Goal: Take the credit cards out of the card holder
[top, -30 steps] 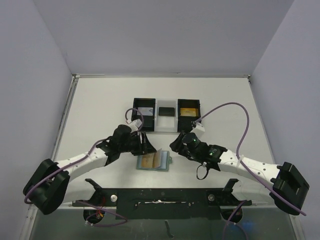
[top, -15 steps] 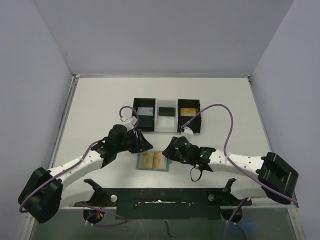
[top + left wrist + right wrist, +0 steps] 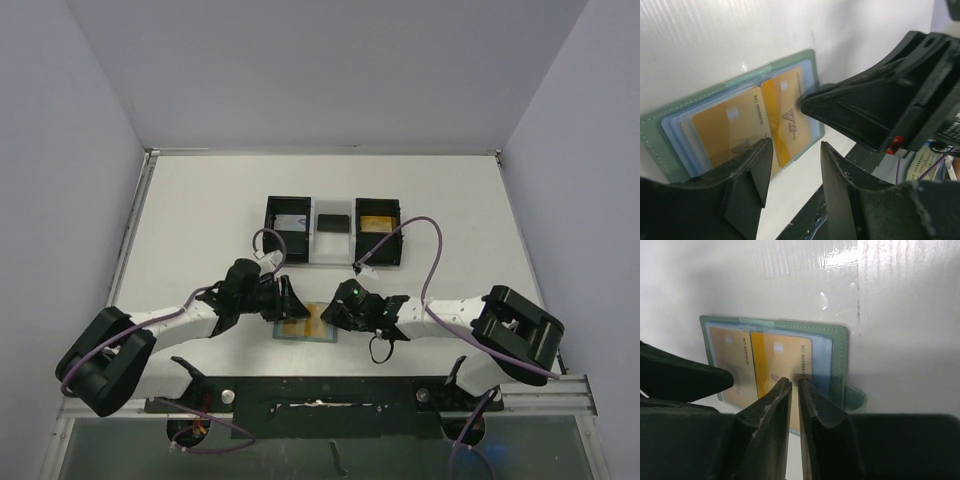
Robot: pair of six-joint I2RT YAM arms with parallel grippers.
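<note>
Card holder (image 3: 305, 326), one, open flat on table (image 3: 200, 220) between both arms, two gold cards (image 3: 785, 352) in its pockets. Left gripper (image 3: 794, 147) half open, empty; right gripper (image 3: 795, 382) almost closed, tips on one card, hold unclear.

Two black boxes (image 3: 269, 222) with a white one between them in a row sit toward the far side of the white table (image 3: 200, 205). Pale grey walls (image 3: 320, 70) enclose the table on three sides.
</note>
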